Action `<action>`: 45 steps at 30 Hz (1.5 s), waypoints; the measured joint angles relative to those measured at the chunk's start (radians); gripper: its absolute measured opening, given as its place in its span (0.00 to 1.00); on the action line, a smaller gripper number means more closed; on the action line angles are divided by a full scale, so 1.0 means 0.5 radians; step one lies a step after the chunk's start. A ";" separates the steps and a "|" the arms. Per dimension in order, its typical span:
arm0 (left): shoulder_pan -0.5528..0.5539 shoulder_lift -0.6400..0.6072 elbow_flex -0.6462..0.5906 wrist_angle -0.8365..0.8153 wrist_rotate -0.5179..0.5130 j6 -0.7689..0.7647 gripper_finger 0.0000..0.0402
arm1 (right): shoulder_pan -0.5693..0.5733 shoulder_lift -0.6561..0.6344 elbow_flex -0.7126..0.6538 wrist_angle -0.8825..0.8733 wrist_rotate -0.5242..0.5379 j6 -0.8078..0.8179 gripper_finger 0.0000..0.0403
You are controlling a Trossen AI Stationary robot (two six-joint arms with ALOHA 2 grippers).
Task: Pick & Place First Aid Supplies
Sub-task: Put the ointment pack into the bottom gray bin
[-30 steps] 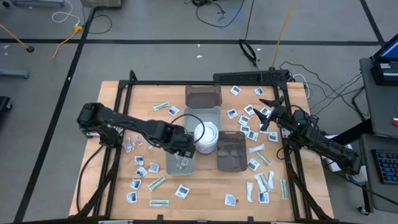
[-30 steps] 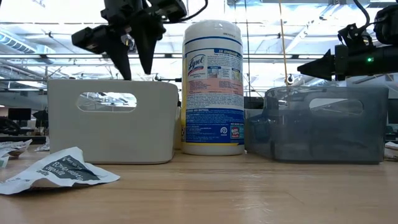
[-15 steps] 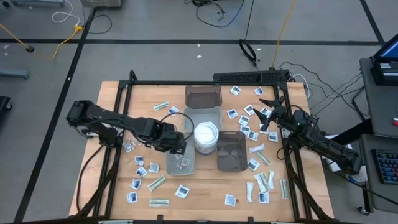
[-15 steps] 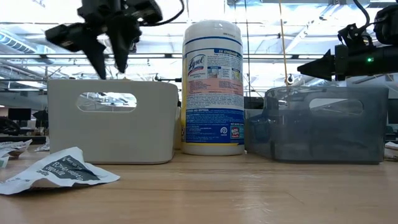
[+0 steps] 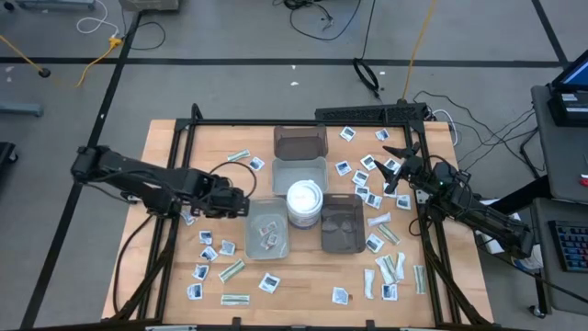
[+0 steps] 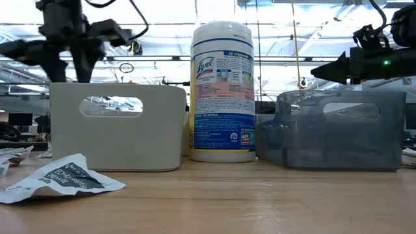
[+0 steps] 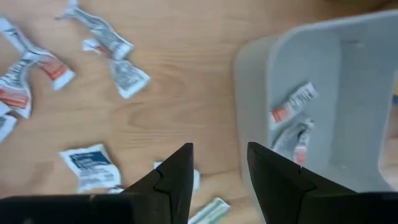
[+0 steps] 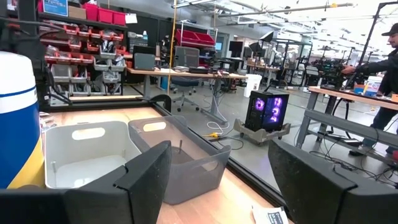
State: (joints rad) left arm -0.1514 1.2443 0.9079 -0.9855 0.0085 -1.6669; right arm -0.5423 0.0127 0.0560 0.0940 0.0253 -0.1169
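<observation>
Packets lie in the grey tray w/ red-print strips; many more are scattered on the table either side. My left gripper hangs above the wood just beside that tray, fingers apart, nothing in them. My right gripper waits over packets nr the far right edge, fingers spread wide, empty.

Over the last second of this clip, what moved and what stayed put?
The left hand drew back from above the light grey tray toward the table's left, open and empty. Packets lie in that tray. The right hand held its place at the table's right, open; the white tub and the other trays did not shift.
</observation>
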 joint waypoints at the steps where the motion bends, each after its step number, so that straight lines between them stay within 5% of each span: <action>1: 0.014 -0.035 -0.037 -0.001 0.015 0.000 0.38 | 0.000 0.000 0.001 0.000 -0.001 0.000 0.65; 18: 0.113 -0.407 -0.425 -0.009 0.057 -0.083 0.38 | 0.000 -0.001 0.000 0.000 0.000 -0.001 0.65; 45: 0.215 0.279 -0.539 0.330 0.016 -0.029 0.38 | 0.000 0.000 0.000 0.000 0.000 0.000 0.65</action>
State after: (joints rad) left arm -0.0441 1.3838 0.6384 -0.8204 0.0166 -1.6814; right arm -0.5424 0.0125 0.0560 0.0940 0.0252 -0.1170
